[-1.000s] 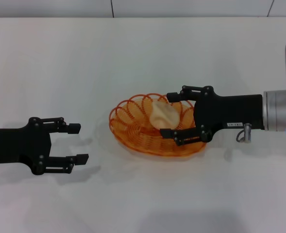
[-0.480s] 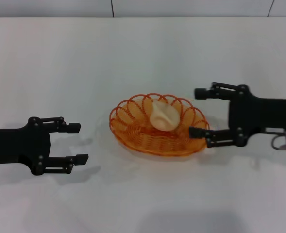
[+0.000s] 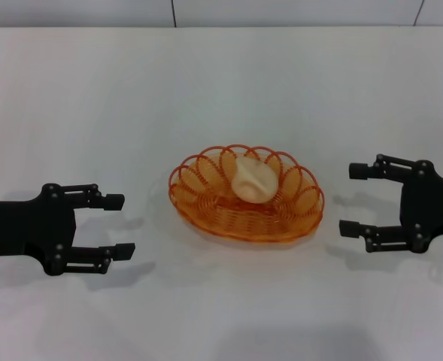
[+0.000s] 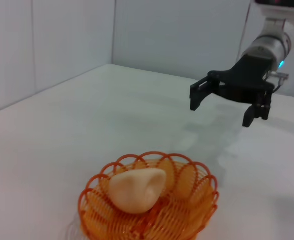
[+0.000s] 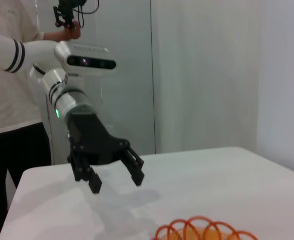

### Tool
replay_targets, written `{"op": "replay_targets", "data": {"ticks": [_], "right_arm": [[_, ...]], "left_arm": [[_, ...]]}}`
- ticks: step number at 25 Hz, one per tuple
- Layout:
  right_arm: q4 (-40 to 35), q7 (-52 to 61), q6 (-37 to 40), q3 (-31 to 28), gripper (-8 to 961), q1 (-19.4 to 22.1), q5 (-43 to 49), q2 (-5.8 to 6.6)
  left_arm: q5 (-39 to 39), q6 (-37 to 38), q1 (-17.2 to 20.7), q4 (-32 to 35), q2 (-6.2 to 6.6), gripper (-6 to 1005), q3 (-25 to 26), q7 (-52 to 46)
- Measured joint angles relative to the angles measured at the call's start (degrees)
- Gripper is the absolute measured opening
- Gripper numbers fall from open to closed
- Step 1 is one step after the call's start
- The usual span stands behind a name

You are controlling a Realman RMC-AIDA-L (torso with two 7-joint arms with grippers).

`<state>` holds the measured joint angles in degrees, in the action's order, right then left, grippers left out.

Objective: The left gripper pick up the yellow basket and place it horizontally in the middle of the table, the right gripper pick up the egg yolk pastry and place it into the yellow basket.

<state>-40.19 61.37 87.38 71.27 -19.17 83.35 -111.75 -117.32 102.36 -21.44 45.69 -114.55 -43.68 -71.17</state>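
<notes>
The yellow basket [image 3: 245,195] lies flat in the middle of the white table [image 3: 221,90]. The pale egg yolk pastry [image 3: 253,179] rests inside it, toward the back. Both also show in the left wrist view, the basket [image 4: 149,202] with the pastry [image 4: 136,189] in it. My right gripper [image 3: 351,199] is open and empty, to the right of the basket and clear of its rim; it also shows in the left wrist view [image 4: 221,107]. My left gripper [image 3: 119,226] is open and empty, to the left of the basket; it also shows in the right wrist view [image 5: 116,180].
A wall runs along the table's far edge. In the right wrist view a person [image 5: 14,100] in a white top stands beyond the table's left side, behind my left arm. The basket's rim [image 5: 201,229] shows low in that view.
My right gripper has let go of the pastry and drawn back to the right, out of the basket. The pastry stays in the basket. The left gripper has barely moved.
</notes>
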Motion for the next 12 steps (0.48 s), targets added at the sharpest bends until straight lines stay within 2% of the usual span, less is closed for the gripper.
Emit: {"op": "replay_targets", "data": {"ticks": [12], "right_arm": [[0.82,0.54,-0.06,-1.31,857,-0.15,3.92,-0.05]], "left_arm": [[-0.42,1.27,-0.54,0.01,1.13,759,-0.11,-1.83]]}}
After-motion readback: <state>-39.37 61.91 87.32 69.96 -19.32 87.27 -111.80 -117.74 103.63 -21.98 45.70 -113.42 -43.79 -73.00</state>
